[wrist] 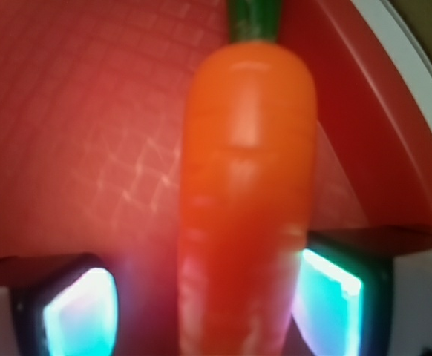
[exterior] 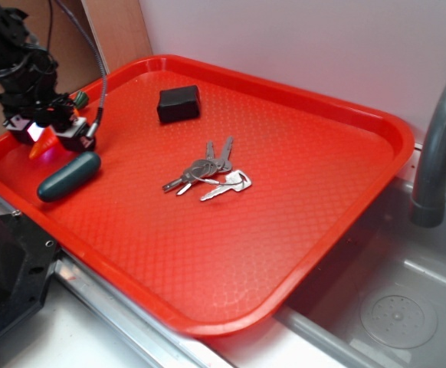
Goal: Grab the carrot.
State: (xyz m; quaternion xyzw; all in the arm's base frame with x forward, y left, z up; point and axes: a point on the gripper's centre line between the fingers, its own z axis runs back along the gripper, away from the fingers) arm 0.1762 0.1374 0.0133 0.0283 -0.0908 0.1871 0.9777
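Observation:
The orange carrot point(wrist: 246, 193) runs lengthwise between my two glowing pads, with its dark green stem point(wrist: 254, 18) pointing away over the red tray point(wrist: 90, 111). The right pad point(wrist: 331, 300) touches its side. A clear gap separates the left pad point(wrist: 79, 315) from it. My gripper point(wrist: 205, 315) is open around the carrot. In the exterior view the gripper point(exterior: 50, 132) is low at the tray's far left corner, and the carrot's orange tip point(exterior: 44, 142) shows beneath it and its green stem behind it.
A dark teal capsule point(exterior: 70, 175) lies just in front of the gripper. A black block point(exterior: 178, 104) and a bunch of keys point(exterior: 208, 175) lie further right on the tray point(exterior: 338, 230). A grey faucet point(exterior: 437, 146) and a sink point(exterior: 395, 314) are at the right.

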